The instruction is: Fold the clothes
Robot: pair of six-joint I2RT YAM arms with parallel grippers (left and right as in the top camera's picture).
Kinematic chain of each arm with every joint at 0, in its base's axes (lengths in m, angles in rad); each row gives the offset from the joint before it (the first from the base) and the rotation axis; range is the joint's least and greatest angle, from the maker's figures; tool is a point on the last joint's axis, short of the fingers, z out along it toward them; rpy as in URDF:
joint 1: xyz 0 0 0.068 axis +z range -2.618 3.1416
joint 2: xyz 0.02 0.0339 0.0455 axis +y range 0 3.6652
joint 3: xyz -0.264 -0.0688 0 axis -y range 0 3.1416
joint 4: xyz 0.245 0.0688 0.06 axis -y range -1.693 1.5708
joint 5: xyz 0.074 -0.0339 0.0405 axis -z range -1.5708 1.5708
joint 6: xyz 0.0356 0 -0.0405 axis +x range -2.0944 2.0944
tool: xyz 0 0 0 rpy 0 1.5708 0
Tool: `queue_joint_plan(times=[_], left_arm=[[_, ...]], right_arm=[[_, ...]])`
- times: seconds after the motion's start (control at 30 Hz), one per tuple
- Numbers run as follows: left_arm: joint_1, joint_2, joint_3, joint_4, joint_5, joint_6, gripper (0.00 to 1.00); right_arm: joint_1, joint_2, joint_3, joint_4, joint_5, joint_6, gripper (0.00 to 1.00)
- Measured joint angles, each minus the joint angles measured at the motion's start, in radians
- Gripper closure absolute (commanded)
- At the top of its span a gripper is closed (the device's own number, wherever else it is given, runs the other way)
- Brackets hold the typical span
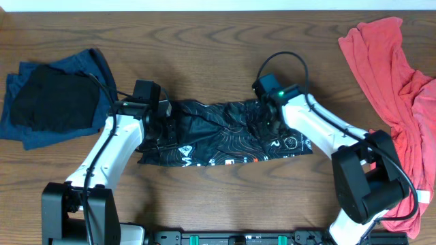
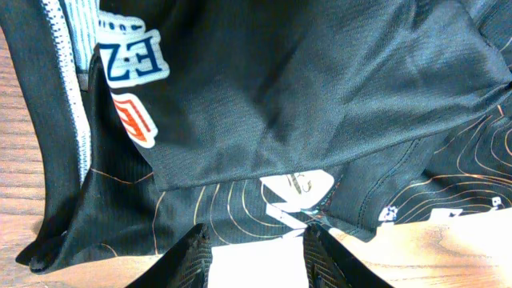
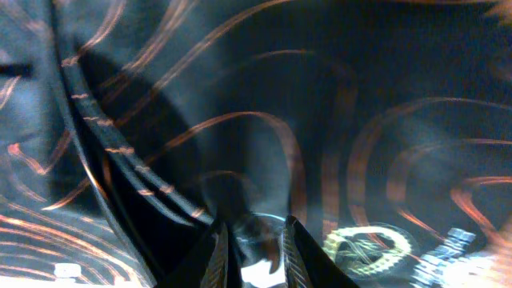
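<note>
Wood-grain table (image 1: 218,34), seen from overhead and from both wrists. The left gripper (image 2: 256,236) is shown with its fingers apart and nothing seen clamped between them. The hem of the black sports jersey (image 1: 225,139) lies just beyond the fingertips, over bare wood. The right gripper (image 3: 254,232) is pressed close to the patterned cloth with only a narrow gap between its fingers; whether a fold is pinched there cannot be told.

The jersey is laid as a rumpled band across the table's centre, its left end under the left gripper and its right part under the right. For a clean fold, both ends should probably be gripped at matching edges and lifted together, so that the cloth is kept taut and the layers are not dragged askew.

Farther off, a coral-red garment (image 1: 402,88) lies at the right edge, and a folded blue piece (image 1: 88,64) with a black piece (image 1: 54,102) on it at the left.
</note>
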Motion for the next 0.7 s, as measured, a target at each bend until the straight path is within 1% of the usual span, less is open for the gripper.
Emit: queue_joint_plan(times=[0.37, 0.6, 0.63, 0.7], left_arm=[[0.000, 0.000, 0.000, 0.000, 0.000, 0.000, 0.60], [0.000, 0.000, 0.000, -0.002, 0.000, 0.000, 0.60], [0.000, 0.000, 0.000, -0.004, 0.000, 0.000, 0.51], [0.000, 0.000, 0.000, -0.010, 0.000, 0.004, 0.46]], right_arm=[[0.088, 0.001, -0.014, 0.040, -0.177, -0.084, 0.75], [0.110, 0.001, -0.014, 0.064, -0.212, -0.096, 0.75], [0.110, 0.001, -0.014, 0.064, -0.215, -0.096, 0.74], [0.110, 0.001, -0.014, 0.062, -0.217, -0.096, 0.73]])
